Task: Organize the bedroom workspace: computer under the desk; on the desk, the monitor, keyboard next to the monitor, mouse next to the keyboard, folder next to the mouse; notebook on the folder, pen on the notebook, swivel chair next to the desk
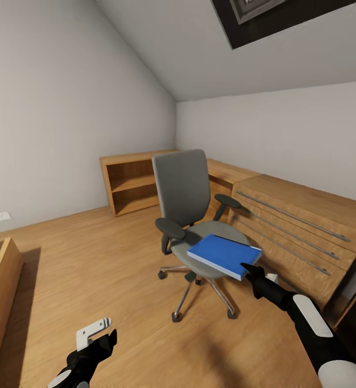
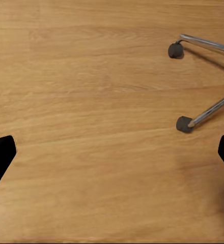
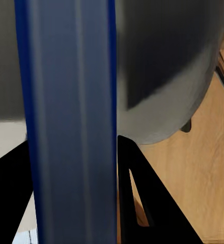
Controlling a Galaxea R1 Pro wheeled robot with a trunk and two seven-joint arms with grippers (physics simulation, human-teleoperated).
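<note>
From the head camera we see a grey upholstered swivel chair point(image 1: 191, 215) with black armrests and a chrome star base, standing on the light wooden plank floor point(image 1: 91, 269) in an attic room with a sloped ceiling. Just above its seat hangs the flat blue folder point(image 1: 225, 255), its near corner reaching past the seat's front edge. Our right gripper point(image 1: 249, 269) has its black fingers at that near corner; in the right wrist view the blue folder edge point(image 3: 71, 122) runs between the two dark fingers point(image 3: 142, 203), which press against either side of it, so we take the jaws to be closed on the folder, though the close, blurred view makes actual contact hard to confirm. Our left gripper point(image 1: 100, 337) hangs low over the floor, well apart from the chair; in the left wrist view its fingertips point(image 2: 0, 155) sit far apart, jaws open and holding nothing, with two chair castors point(image 2: 184, 123) and chrome legs beyond. Behind the chair stand a low wooden shelf unit point(image 1: 129, 186) and, to the right, a wooden cabinet with long metal rail handles point(image 1: 302, 226).
</note>
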